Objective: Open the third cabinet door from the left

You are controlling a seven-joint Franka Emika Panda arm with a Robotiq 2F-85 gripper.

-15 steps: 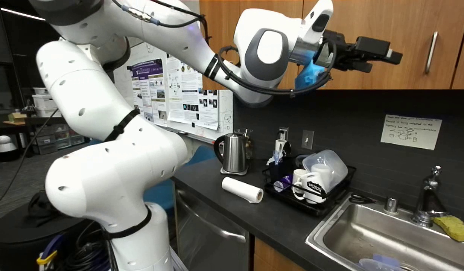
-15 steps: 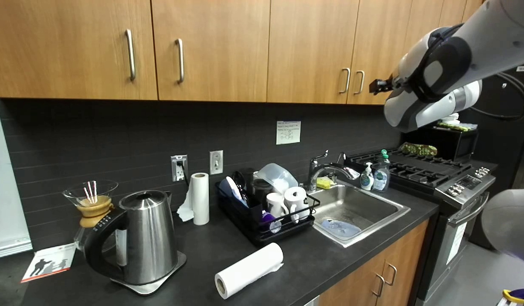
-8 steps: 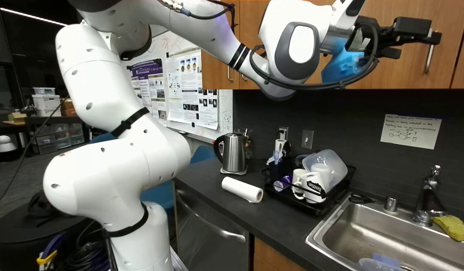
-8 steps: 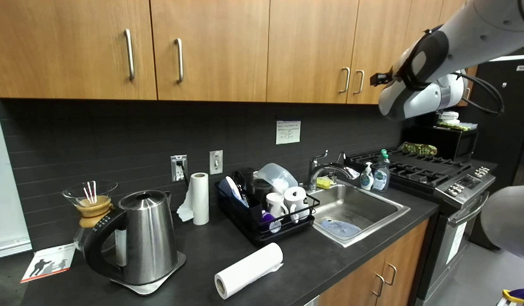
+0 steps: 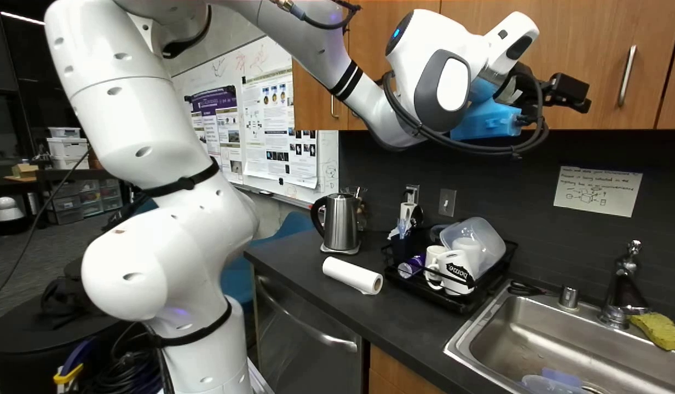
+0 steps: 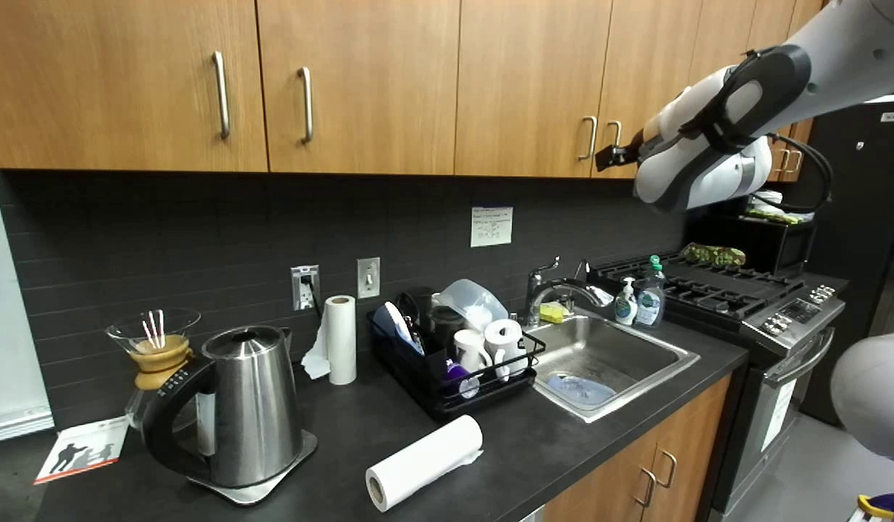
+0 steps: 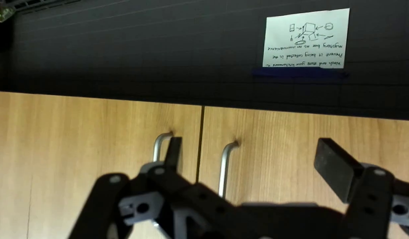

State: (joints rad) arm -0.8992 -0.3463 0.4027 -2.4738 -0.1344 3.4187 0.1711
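The third cabinet door (image 6: 526,87) is closed, its wood front flush with its neighbours, and carries a vertical metal handle (image 6: 588,138). The same door (image 5: 540,33) and handle (image 5: 626,76) show in the closer exterior picture. My gripper (image 5: 586,104) is in front of this door's lower part, left of the handle there and tilted down. In the wrist view, which is upside down, the gripper (image 7: 250,140) is wide open. The third door's handle (image 7: 225,169) appears between its fingers, apart from both; its far end is hidden behind the gripper body.
The fourth door's handle (image 7: 158,147) appears behind one finger. Below the cabinets are a dish rack (image 6: 447,399), a sink (image 6: 679,359), a faucet (image 6: 563,286), a kettle (image 6: 254,413) and a lying paper roll (image 6: 425,460). A note (image 7: 305,39) hangs on the dark wall.
In the exterior views the gripper first rose, then dropped and tilted downward; it also shifted toward the third door's handle in the wider one. Jaws stayed open and the doors have not moved.
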